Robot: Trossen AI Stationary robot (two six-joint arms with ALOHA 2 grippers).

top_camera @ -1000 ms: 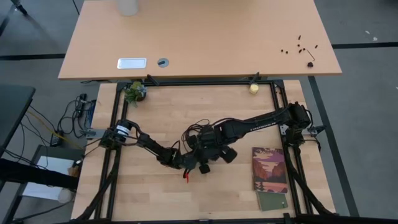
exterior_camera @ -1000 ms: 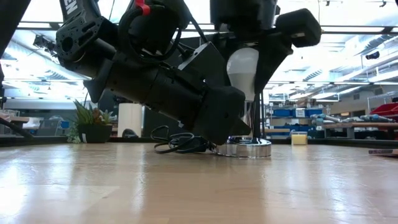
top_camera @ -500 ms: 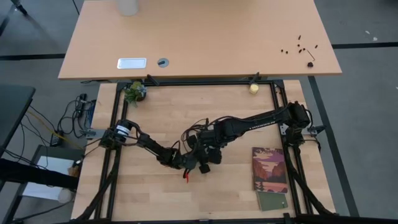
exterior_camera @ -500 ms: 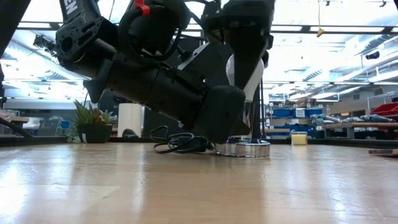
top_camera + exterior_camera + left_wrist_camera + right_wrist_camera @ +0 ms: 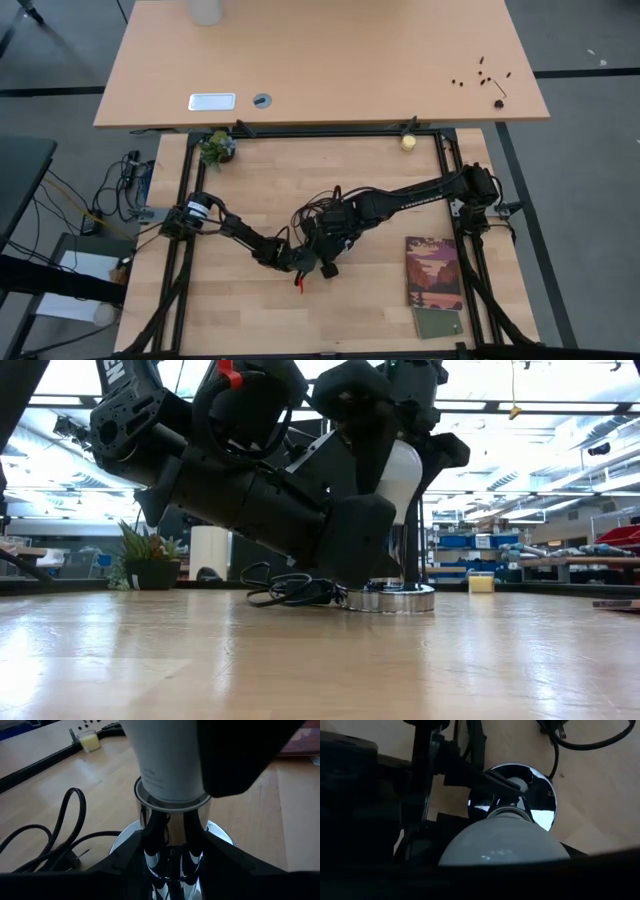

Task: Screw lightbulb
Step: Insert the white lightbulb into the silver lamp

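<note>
Now the lightbulb (image 5: 400, 472) stands in the silver socket (image 5: 398, 598), under the right tool (image 5: 395, 420), which is part open around it. The left tool (image 5: 170, 865) grips the socket's stem. Next comes another twist.

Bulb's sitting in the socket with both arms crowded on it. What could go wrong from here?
The left gripper clamps the socket stem; if it slips, the chrome base may spin with the lightbulb. The black cord lies close behind and could snag. The right gripper seems to be repositioning, so a misgrip might tilt the lightbulb.
</note>
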